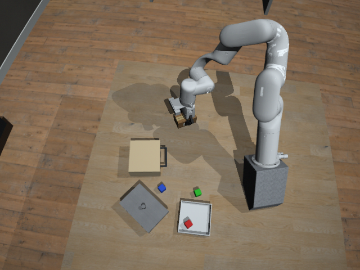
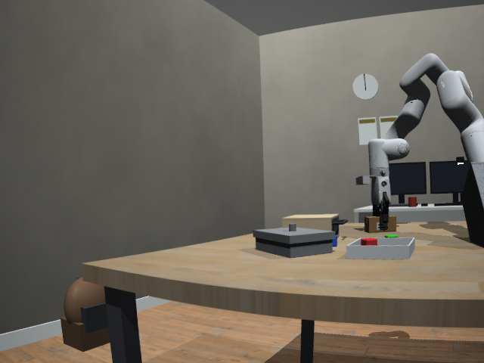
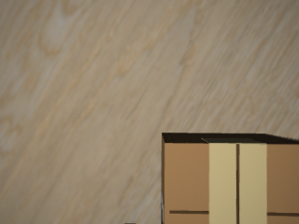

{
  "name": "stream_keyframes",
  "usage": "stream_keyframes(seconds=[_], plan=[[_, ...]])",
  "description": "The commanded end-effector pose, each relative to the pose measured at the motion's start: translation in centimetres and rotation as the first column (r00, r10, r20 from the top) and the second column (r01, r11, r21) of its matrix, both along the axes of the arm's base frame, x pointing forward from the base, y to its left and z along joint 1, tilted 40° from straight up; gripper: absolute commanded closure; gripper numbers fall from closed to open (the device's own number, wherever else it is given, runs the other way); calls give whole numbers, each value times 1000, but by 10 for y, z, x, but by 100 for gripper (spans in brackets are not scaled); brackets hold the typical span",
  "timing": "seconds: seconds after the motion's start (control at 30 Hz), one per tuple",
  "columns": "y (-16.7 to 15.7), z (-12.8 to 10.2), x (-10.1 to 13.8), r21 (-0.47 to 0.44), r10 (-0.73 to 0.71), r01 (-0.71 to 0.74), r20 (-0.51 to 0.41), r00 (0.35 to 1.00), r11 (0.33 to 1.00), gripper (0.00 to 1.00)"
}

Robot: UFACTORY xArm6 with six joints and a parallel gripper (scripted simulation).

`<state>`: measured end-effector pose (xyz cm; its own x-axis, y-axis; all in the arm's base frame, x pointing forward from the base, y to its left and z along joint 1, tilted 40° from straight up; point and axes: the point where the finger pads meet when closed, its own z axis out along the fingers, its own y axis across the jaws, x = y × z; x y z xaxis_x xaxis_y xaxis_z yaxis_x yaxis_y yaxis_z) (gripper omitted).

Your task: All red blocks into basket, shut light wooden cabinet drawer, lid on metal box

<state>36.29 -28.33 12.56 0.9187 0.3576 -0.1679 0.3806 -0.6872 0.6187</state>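
My gripper [image 1: 189, 120] is open and empty, lowered around a small brown cardboard box [image 1: 183, 120] at the far middle of the table. The box also shows in the side view [image 2: 380, 224] and at the lower right of the wrist view [image 3: 231, 179], with a pale tape strip on top. One red block [image 1: 188, 223] lies inside the white basket [image 1: 194, 217] at the front. The light wooden cabinet [image 1: 144, 157] stands with its drawer shut, its dark handle [image 1: 164, 156] facing right. The grey metal box [image 1: 143, 207] has its lid on, with a small knob on top.
A blue block [image 1: 161, 188] lies between the cabinet and the metal box. A green block [image 1: 197, 192] lies just behind the basket. The arm's dark base pedestal [image 1: 265, 185] stands at the right.
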Motion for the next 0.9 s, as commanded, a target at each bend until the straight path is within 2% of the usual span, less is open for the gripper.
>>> stream_keyframes(seconds=[0.0, 0.87], plan=[[-3, -2, 2, -1, 1, -1, 3, 1000, 1000, 10], [-8, -8, 2, -1, 1, -1, 3, 1000, 1000, 10]])
